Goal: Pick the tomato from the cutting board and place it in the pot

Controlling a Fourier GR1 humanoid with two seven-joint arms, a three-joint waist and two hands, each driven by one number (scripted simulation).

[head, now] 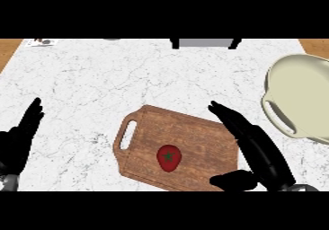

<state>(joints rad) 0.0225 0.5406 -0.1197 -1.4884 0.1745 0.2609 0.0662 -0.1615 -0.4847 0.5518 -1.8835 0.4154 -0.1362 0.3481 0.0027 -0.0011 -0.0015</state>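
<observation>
Head view: tomato [169, 157] left of right robot hand [260, 152]

You have open surface [94, 76] ahead of the right hand's fingers [224, 112]. Left of them, only the tomato [168, 157] sits on the cutting board [200, 134]. The pot [306, 96] stands to their right.

Two glossy black robot hands show. The left hand [18, 139], at nine o'clock, has long, slender, tapering fingers, with a small grey rounded wrist part below it at the lower edge. The right hand [256, 150], at four o'clock, has similar thin black fingers and a stubby, rounded black thumb.
</observation>
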